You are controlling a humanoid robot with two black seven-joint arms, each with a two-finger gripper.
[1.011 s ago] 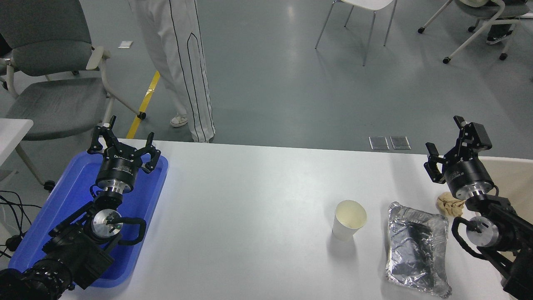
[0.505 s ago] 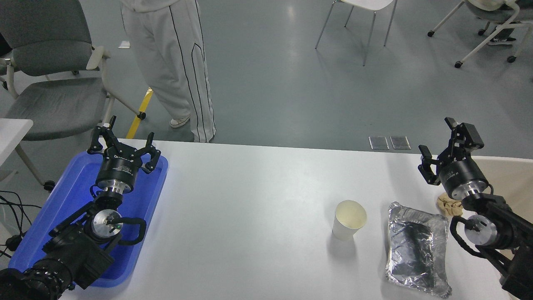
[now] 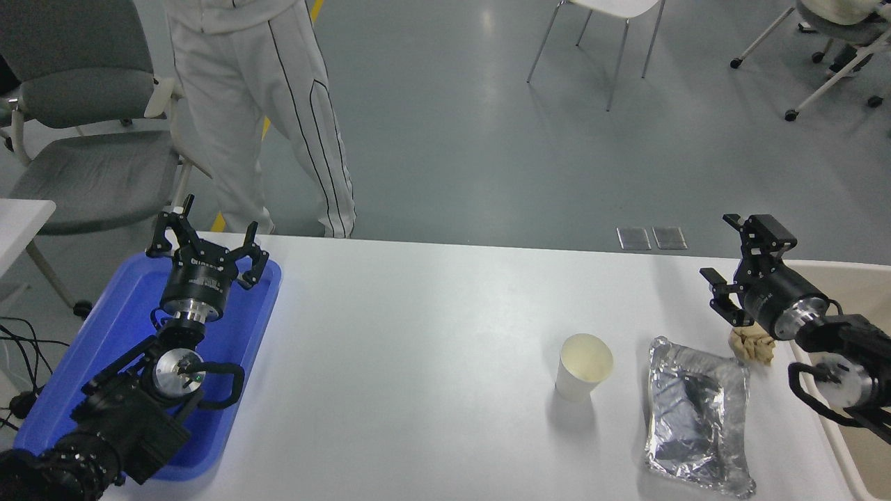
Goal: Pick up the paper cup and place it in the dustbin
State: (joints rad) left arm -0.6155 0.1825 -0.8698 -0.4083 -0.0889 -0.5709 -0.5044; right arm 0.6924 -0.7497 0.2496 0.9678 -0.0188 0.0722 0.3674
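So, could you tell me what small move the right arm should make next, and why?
Probably lower the right pincer onto the tan wad, to grasp it. The cup stands upright and untouched on the table, while the open pincer hangs near the tan wad, beyond the foil pouch. The dustbin waits at the right edge.

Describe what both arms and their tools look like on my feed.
Both arms are black with silver metal joint discs and looping black cables. The left tool has black linkage fingers on a black cylinder with small white lettering and a silver collar. The right tool matches it: black fingers, black cylinder, silver ring.
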